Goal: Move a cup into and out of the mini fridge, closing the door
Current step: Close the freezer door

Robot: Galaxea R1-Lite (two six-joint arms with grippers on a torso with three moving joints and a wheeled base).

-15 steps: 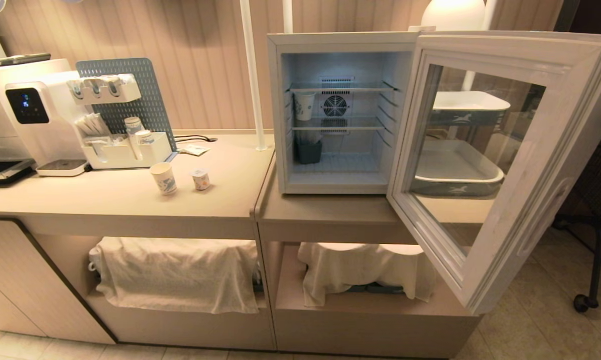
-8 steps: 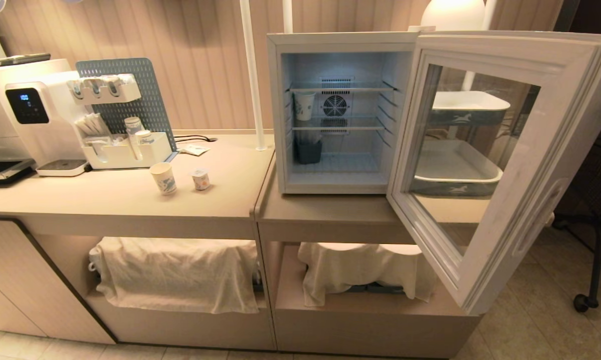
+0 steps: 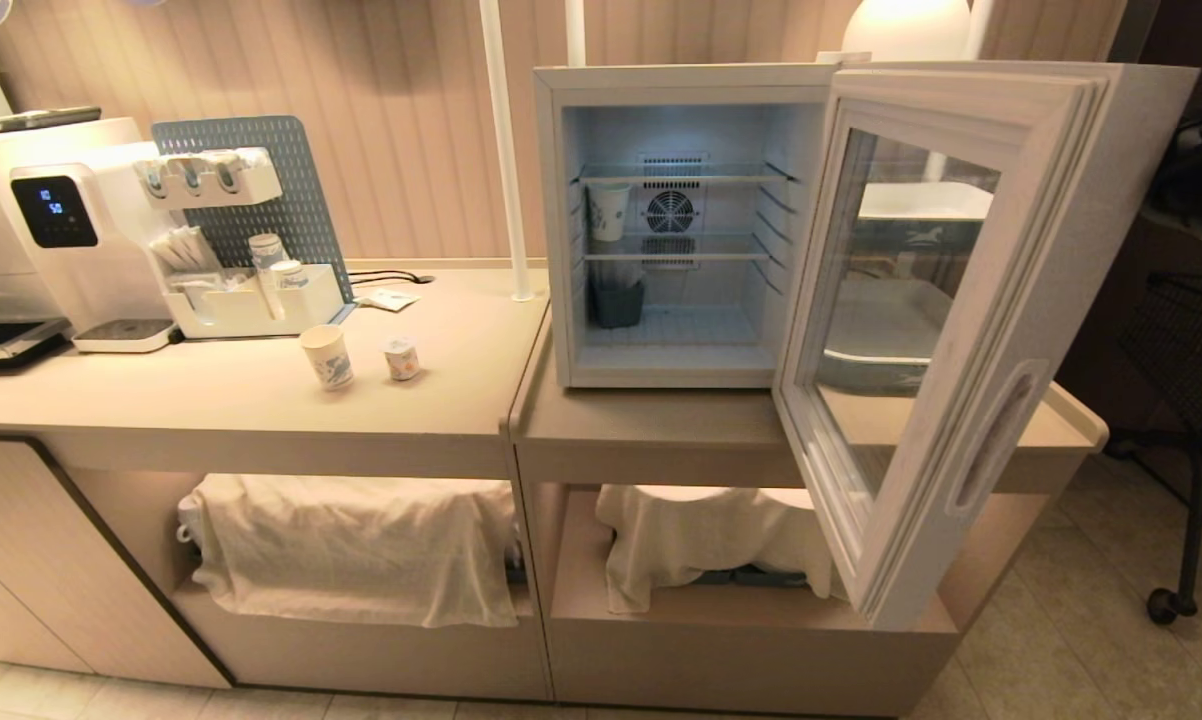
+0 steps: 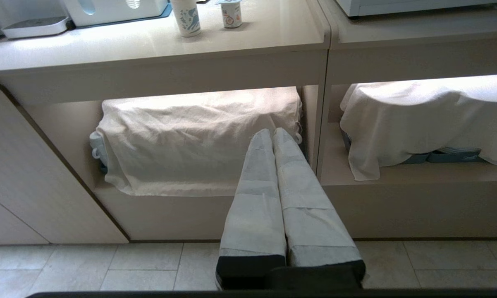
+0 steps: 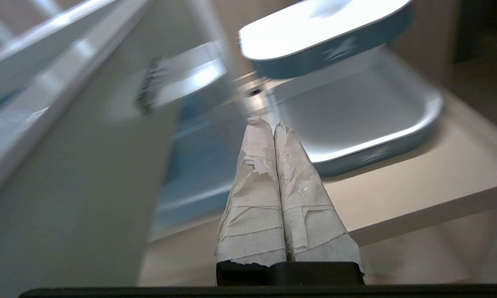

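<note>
The cup [image 3: 327, 356], white with a blue print, stands on the left counter and also appears in the left wrist view [image 4: 185, 18]. On the right counter, the mini fridge [image 3: 681, 78] is open and lit inside. Its door [image 3: 961, 95] is swung out to the right, about half open. In the right wrist view my right gripper [image 5: 269, 123] is shut and empty. It is beside the door's outer face [image 5: 66, 174], and contact cannot be made out. My left gripper [image 4: 272, 132] is shut and empty, parked low in front of the lower shelf.
A foil-lidded tub [image 3: 401, 358] stands next to the cup. A water dispenser [image 3: 61, 230] and an organiser [image 3: 246, 300] are at the back left. Inside the fridge are another cup [image 3: 608, 211] and a dark container [image 3: 618, 302]. Blue-rimmed trays [image 5: 356, 136] lie behind the door. Cloth-covered items [image 3: 351, 545] fill the lower shelves.
The door has swung inward toward the fridge, so its window looks narrower now. The cup and the tub have not moved.
</note>
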